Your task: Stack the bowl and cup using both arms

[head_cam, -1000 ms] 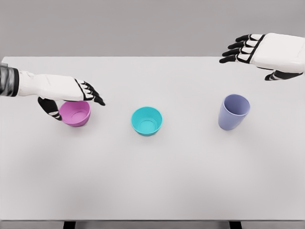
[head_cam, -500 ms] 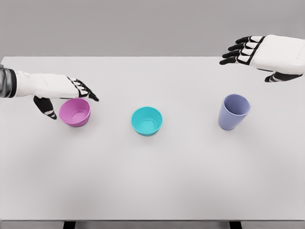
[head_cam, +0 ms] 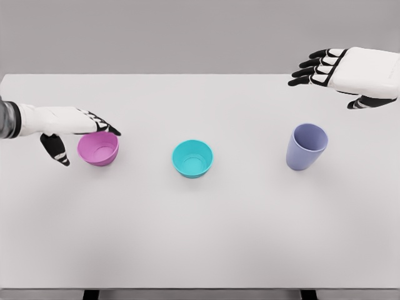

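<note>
While unlabelled, pink bowl (head_cam: 98,149) beside left hand (head_cam: 65,122)

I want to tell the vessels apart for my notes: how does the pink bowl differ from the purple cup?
The pink bowl is low and wide, while the purple cup is taller and narrower. The bowl stands at the table's left with the left robot hand right beside it; the cup stands at the right, with the right robot hand raised well away behind it. Both are upright, empty and open at the top.
</note>
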Controlling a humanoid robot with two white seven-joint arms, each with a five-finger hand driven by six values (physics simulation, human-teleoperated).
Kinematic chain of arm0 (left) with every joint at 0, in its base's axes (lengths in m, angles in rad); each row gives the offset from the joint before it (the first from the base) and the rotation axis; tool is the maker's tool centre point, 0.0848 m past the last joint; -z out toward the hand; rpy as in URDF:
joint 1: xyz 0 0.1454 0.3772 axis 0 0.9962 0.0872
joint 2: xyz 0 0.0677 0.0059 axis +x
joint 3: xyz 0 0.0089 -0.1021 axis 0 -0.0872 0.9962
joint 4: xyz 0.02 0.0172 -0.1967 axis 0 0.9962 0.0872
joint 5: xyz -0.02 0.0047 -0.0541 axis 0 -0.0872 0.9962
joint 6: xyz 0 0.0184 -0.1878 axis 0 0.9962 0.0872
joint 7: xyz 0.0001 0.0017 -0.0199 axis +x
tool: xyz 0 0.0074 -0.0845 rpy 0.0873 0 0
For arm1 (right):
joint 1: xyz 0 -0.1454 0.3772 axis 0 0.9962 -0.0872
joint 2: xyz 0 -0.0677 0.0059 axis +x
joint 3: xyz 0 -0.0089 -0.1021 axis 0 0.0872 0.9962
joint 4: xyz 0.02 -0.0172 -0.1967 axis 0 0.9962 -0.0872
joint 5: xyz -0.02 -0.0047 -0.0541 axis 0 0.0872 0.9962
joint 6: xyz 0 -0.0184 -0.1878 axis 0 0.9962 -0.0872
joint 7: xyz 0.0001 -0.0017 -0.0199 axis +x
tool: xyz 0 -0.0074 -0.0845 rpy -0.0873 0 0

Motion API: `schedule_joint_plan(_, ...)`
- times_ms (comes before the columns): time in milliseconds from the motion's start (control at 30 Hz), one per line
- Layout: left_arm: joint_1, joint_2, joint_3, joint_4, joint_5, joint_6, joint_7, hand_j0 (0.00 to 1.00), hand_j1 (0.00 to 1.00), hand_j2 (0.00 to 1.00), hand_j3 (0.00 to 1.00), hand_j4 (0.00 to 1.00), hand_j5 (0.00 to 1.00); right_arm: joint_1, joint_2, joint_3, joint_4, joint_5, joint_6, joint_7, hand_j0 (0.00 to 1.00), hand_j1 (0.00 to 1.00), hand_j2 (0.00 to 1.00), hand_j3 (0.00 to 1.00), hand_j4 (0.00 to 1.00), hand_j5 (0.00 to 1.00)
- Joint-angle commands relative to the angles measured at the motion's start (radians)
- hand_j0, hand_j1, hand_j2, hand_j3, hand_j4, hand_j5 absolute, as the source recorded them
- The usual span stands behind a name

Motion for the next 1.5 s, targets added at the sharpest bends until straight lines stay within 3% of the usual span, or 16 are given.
schedule_joint_plan(0,0.0,-0.004,0.002,0.001,-0.004,0.028,0.0,1.0,1.0,1.0,1.0,1.0,1.0,0.0,0.0,-0.002,0.0,-0.004,0.003,-0.001,1.0,1.0,1.0,1.0,1.0,1.0)
schedule_joint_plan(233,-0.002,-0.013,0.002,0.012,-0.015,0.03,0.0,1.0,1.0,1.0,1.0,1.0,1.0,0.0,0.0,-0.003,0.0,-0.004,0.003,-0.001,1.0,1.0,1.0,1.0,1.0,1.0)
schedule_joint_plan(600,0.0,-0.055,0.003,0.024,-0.094,0.028,0.0,1.0,1.0,1.0,1.0,1.0,1.0,0.0,-0.002,-0.005,0.0,-0.004,0.003,-0.001,1.0,1.0,1.0,1.0,1.0,1.0)
schedule_joint_plan(1233,0.029,-0.058,0.014,0.023,-0.11,0.039,0.0,1.0,1.0,1.0,1.0,1.0,1.0,-0.002,0.001,-0.013,0.0,-0.004,0.003,-0.001,1.0,1.0,1.0,1.0,1.0,1.0)
schedule_joint_plan(1467,0.052,-0.058,0.051,0.021,-0.134,0.044,0.0,1.0,1.0,1.0,1.0,1.0,1.0,-0.002,0.0,-0.013,0.0,-0.004,0.003,-0.001,1.0,1.0,1.0,1.0,1.0,1.0)
